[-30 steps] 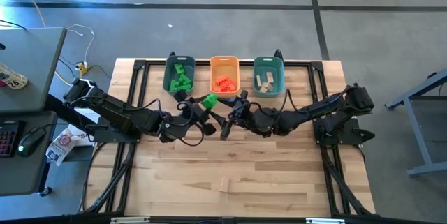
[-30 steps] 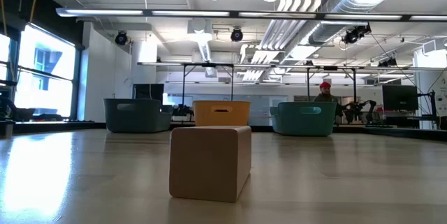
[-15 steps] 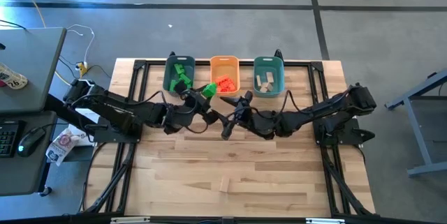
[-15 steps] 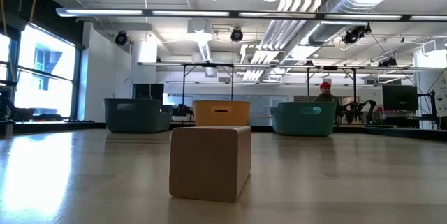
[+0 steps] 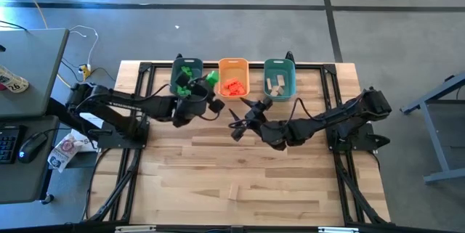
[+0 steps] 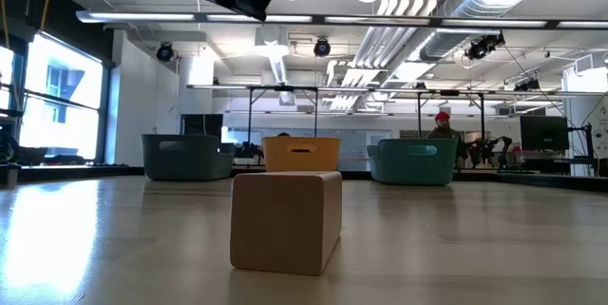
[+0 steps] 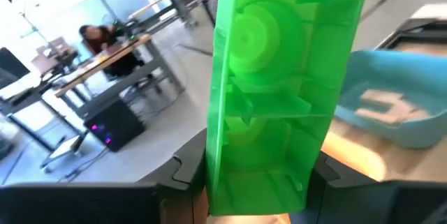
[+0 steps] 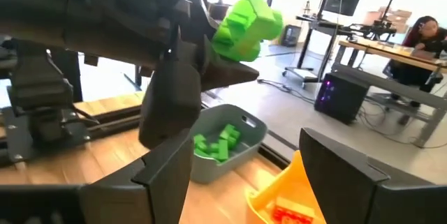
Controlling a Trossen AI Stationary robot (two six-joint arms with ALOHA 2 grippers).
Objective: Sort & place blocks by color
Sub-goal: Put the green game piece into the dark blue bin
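**Green block held aloft between two bins**

The left gripper [image 5: 205,86], upper centre of the high view, is clamped on a green block [image 5: 211,78] between the left teal bin [image 5: 176,88] and orange bin [image 5: 233,64]. Right gripper [image 5: 240,121], centre frame, hovers with fingers spread, empty. No writing is legible.

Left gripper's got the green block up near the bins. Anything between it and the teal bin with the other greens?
Nothing visible. The left gripper holds the green block raised beside the left teal bin, whose top is open. The right gripper waits nearer the table's middle, off that path.
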